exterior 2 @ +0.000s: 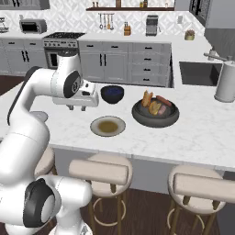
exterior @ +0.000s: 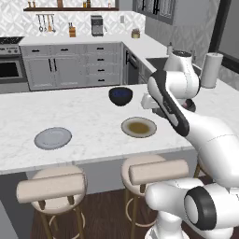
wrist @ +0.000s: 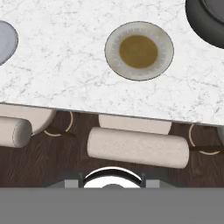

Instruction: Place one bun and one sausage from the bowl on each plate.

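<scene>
Buns [exterior 2: 155,108] and at least one sausage [exterior 2: 164,100] are piled in the wide dark bowl [exterior 2: 156,120] on the bench [exterior 2: 202,133], leaning on each other. That makes a clean single pick awkward. I can't separate the second sausage in the heap.

Both plates are bare: cream plate [exterior 2: 108,125] just left of the bowl, grey plate [exterior: 52,138] well apart at the far left. Nothing is served yet, as I read it.

Pincer [exterior 2: 77,108] hangs above the bench, left of the food bowl and behind the cream plate. It's open and has hold of nothing. The hand camera looks straight down on the cream plate and the bench edge, so I'd call this a survey pose, not a reach.

Small navy bowl [exterior 2: 112,94] sits just behind the cream plate and looks empty. It sits close to the line across to the food, so I'd watch it. Paper roll [exterior 2: 226,82] and sink [exterior 2: 197,73] are well off to the right. Stools [exterior: 56,186] sit below the bench edge, no conflict.
</scene>
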